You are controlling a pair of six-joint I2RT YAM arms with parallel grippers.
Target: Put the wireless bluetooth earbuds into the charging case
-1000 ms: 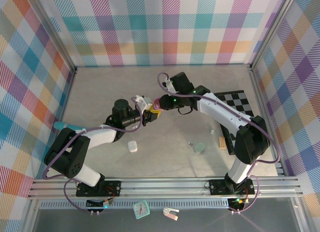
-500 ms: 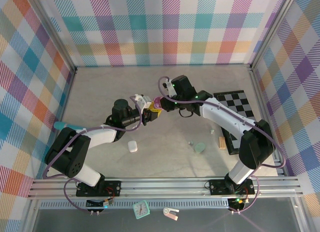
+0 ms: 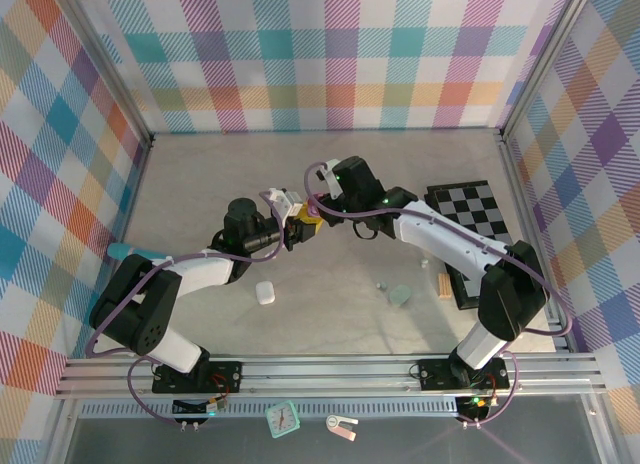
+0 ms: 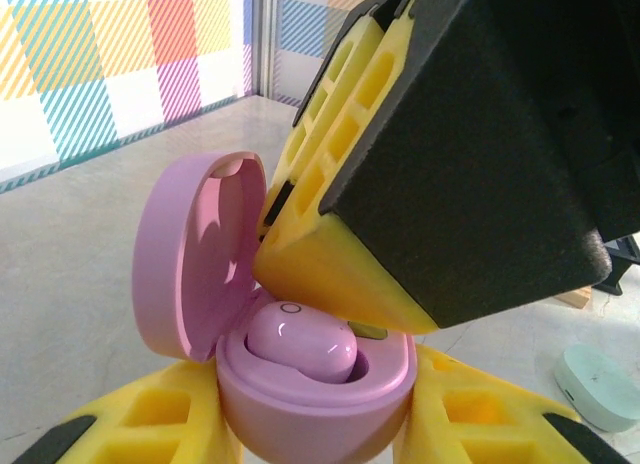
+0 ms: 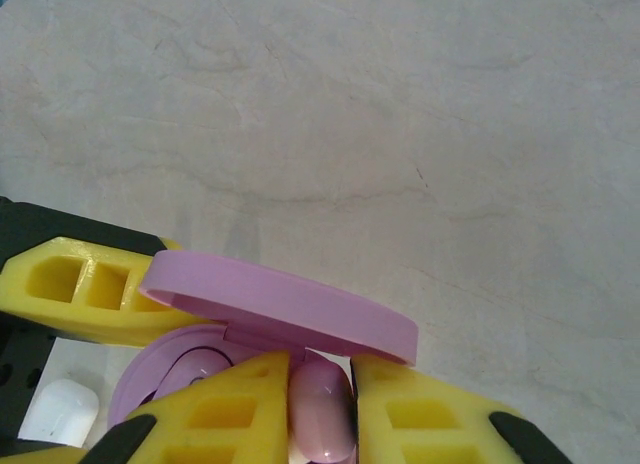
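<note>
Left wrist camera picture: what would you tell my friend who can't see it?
An open pink charging case with a pink earbud sitting in its base is held between the left gripper's yellow fingers. The right gripper's yellow and black finger points down at it from above, and a pale green case lies on the table.

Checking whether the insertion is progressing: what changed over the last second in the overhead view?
The right claw swung slightly left at the wrist, staying over the open pink pebble-shaped charging case with the small pink earbud pinched. The left claw kept gripping the case; the white pebble-like case and pale green pebble-like case stayed put.
</note>
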